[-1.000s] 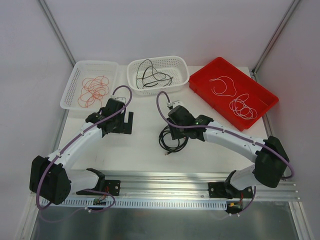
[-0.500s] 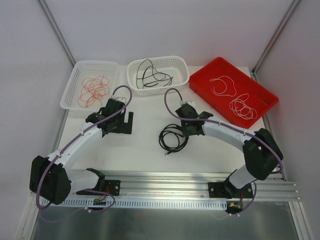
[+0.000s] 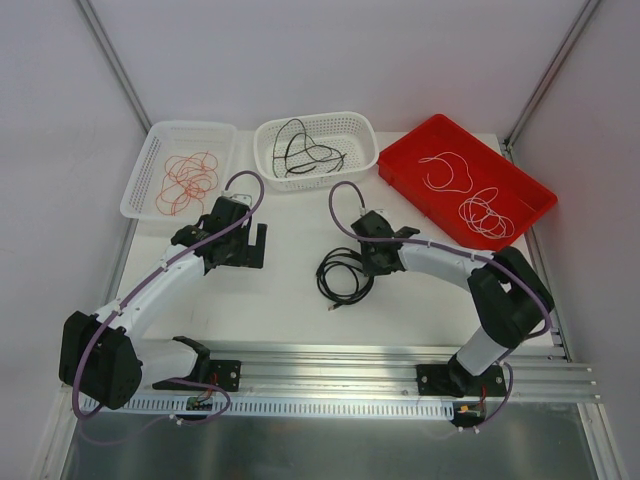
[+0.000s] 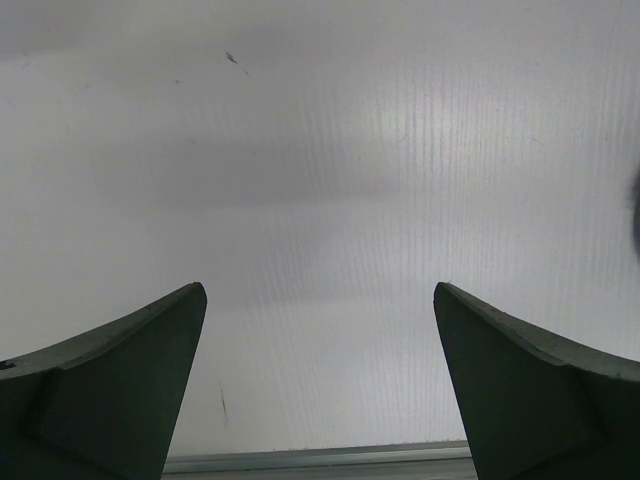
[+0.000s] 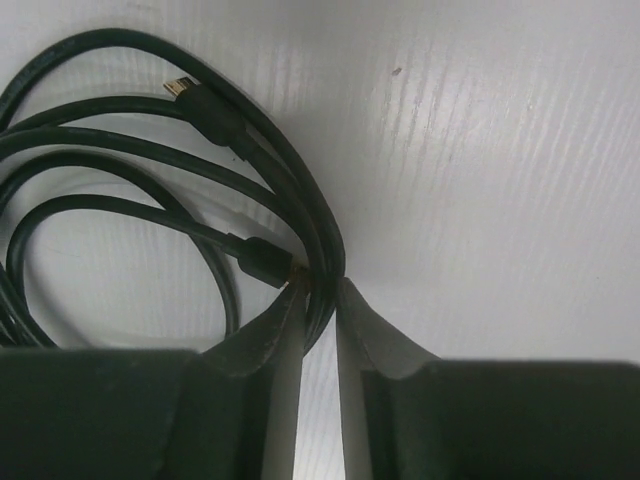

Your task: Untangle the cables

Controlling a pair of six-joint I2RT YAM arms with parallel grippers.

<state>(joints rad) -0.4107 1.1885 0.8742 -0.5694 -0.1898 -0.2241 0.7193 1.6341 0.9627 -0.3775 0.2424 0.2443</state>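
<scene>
I'm working in a robotics lab cell, not a lived-in room. The white tabletop (image 3: 290, 305) is boxed in by blank white panels (image 3: 340, 60) on aluminium posts (image 3: 113, 62). The two arms (image 3: 160, 280) are bolted to an extruded aluminium rail (image 3: 330, 360), with loose wiring (image 3: 205, 398) at its front. White baskets (image 3: 140, 188) and a red tray (image 3: 440, 135) hold cables (image 3: 187, 180) sorted by colour, like a test setup.

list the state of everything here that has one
left gripper: open, holding nothing, over the table
right gripper: jaws nearly together, pinching black cable strands
black cable: loosely coiled on the table
red-orange wires: loose tangle in the left white basket
black cords: looped in the middle white basket
white wires: two loose bunches in the red tray
</scene>
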